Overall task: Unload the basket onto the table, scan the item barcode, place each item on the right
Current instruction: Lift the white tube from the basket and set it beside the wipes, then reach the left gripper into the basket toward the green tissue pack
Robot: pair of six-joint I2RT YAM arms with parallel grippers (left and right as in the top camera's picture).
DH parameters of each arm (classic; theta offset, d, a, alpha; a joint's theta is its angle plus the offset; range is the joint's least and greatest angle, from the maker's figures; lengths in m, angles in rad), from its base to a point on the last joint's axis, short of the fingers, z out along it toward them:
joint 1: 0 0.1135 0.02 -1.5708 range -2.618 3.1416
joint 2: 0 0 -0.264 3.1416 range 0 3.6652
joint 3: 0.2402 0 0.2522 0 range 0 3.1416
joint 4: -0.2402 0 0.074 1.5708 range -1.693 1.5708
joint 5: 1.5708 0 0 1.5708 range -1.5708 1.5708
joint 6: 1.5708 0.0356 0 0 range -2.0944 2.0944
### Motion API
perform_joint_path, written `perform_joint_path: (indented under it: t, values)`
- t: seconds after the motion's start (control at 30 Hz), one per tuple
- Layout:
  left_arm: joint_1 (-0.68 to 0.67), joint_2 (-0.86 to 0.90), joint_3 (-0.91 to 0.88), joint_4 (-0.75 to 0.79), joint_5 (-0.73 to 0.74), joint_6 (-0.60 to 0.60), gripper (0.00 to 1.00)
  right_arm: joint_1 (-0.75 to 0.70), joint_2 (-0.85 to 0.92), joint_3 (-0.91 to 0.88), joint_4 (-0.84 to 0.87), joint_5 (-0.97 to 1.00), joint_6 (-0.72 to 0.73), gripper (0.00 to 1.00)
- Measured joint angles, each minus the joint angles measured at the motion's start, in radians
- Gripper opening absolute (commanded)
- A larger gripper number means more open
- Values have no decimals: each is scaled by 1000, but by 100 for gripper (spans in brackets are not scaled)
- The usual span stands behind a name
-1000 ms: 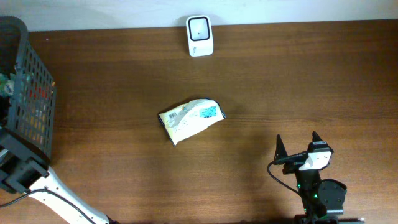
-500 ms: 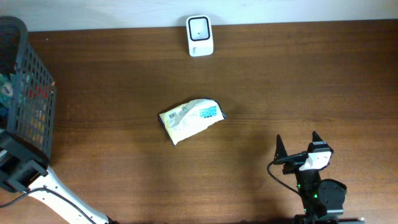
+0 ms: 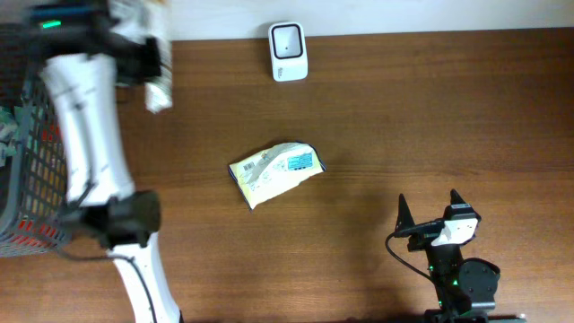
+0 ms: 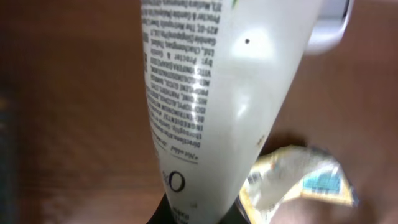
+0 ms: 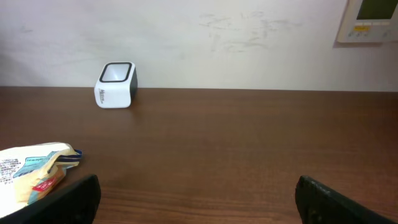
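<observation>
**Tube lifted, scanner not yet reached**

Left gripper (image 3: 148, 58) is clamped on a white tube (image 4: 211, 93), held above the table's (image 3: 404, 117) far-left corner, just beside the basket (image 3: 27, 188). Right gripper (image 3: 429, 202) sits parked near the near-right corner with its fingers wide apart, holding nothing.

Step in hand, as I read it: carry the tube to the middle of the table and set it down there. To do it well, keep the tube high enough to pass clear of the snack packet (image 3: 274, 170) lying mid-table. Lay the tube on the table beside the packet and release it. The grip is near the tube's middle, with both ends sticking out; move slowly.

Hard to make out:
- No barcode spotted; the wrist view shows only small print, blurred.
- The left fingers are almost wholly cut off at that view's bottom edge.
- Basket contents are indistinct behind the arm.
</observation>
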Motion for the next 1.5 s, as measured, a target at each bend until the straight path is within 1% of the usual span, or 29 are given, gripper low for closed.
perform_joint_path:
  t: [0.03,0.13,0.23,0.33,0.37,0.43,0.47,0.63,0.7,0.8,0.87,0.9,0.97,1.0,1.03,1.1,1.13,1.23,1.33,1.5]
  values:
    - [-36,30,-64,11,-5,3,0,0,0,0,0,0,0,99]
    - [-122,67,-338,100,-23,6,0,0,0,0,0,0,1,99]
    - [-173,71,-543,188,-27,5,0,0,0,0,0,0,1,99]
    - [-218,73,-713,248,-32,-8,0,0,0,0,0,0,0,99]
    - [-228,73,-735,251,-32,-10,20,0,0,0,0,0,1,99]
    - [-257,72,-761,250,-35,-14,89,0,0,0,0,0,1,99]
    - [-264,72,-762,243,-37,-11,99,0,0,0,0,0,0,99]
    - [-292,68,-755,121,-51,-14,100,0,0,0,0,0,1,99]
    - [-282,42,-677,80,-92,-14,99,0,0,0,0,0,0,99]
    - [-240,-79,-452,102,-179,-14,100,0,0,0,0,0,0,99]
    - [-156,-222,-289,177,-263,-13,99,0,0,0,0,0,1,99]
    - [-109,-277,-248,211,-285,-14,99,0,0,0,0,0,1,99]
    - [38,-387,-187,316,-335,-15,99,0,0,0,0,0,0,99]
    - [100,-414,-175,340,-351,-21,100,0,0,0,0,0,0,99]
    - [198,-435,-171,383,-368,-41,100,0,0,0,0,0,1,99]
    - [340,-407,-175,411,-380,-83,99,0,0,0,0,0,1,99]
    - [386,-384,-180,419,-374,-96,99,0,0,0,0,0,0,99]
    - [534,-241,-210,425,-328,-127,99,0,0,0,0,0,0,99]
    - [581,-117,-220,427,-308,-130,99,0,0,0,0,0,0,99]
    - [595,112,-225,494,-300,-100,99,0,0,0,0,0,0,99]
